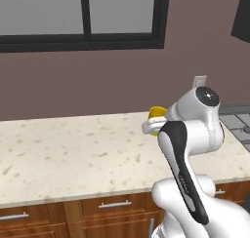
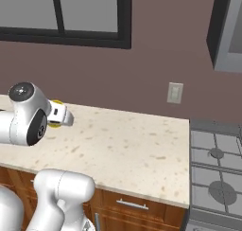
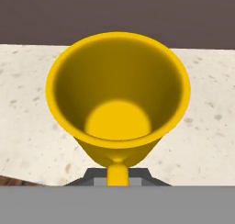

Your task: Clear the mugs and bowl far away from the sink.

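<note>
**Yellow mug in the jaws, over bare counter by the stove end**

I've got the jaws closed on the yellow mug [image 3: 118, 97]; they are clamped at its handle, which runs down to the bottom edge of the hand view. That view looks straight into the open mouth: empty inside, base visible, nothing spilling. My read is that the handle grip keeps the mug in line with the hand so it can go down upright.

Mug sits above the speckled counter [image 1: 73, 154], toward the back wall. No sink in sight here, so I judge this stretch far enough away to count as a drop spot. I can't tell from any view whether the base is touching the counter yet.

View differences:
- Left base view: arm blocks most of the mug, only a yellow sliver shows by the wrist.
- Right base view: wrist again covers it, but I get the stove [image 2: 217, 173] to the right and a wall outlet [image 2: 175, 93].
- Hand view: the mug's inside and the handle grip.
</note>
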Robot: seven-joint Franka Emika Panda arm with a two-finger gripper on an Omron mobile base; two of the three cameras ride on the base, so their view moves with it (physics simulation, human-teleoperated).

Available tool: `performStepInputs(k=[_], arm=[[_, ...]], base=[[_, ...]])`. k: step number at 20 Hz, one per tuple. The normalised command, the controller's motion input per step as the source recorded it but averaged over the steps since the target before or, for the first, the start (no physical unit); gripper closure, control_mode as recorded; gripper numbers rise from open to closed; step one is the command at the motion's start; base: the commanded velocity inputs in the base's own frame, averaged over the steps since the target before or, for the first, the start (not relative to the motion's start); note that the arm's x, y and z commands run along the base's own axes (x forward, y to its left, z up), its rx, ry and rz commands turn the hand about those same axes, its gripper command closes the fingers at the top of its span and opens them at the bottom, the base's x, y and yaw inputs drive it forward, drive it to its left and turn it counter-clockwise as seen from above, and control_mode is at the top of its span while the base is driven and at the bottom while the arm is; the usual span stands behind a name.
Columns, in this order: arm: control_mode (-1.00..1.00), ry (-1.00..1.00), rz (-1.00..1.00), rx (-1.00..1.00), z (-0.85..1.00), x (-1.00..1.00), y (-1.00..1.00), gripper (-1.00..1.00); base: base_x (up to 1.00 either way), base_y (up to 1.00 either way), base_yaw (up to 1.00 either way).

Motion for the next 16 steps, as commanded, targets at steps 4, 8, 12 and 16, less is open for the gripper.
performStepInputs(k=[4,8,12,16], arm=[[-1.00,0.00,-0.01,0.00,-0.13,0.23,0.13,1.00],[-1.00,0.00,-0.01,0.00,-0.35,0.27,0.20,1.00],[-1.00,0.00,-0.01,0.00,-0.42,0.26,0.18,1.00],[-1.00,0.00,-0.02,0.00,-0.43,0.34,0.20,1.00]], base=[[0.00,0.00,0.00],[0.00,0.00,0.00],[0.00,0.00,0.00],[0.00,0.00,0.00]])
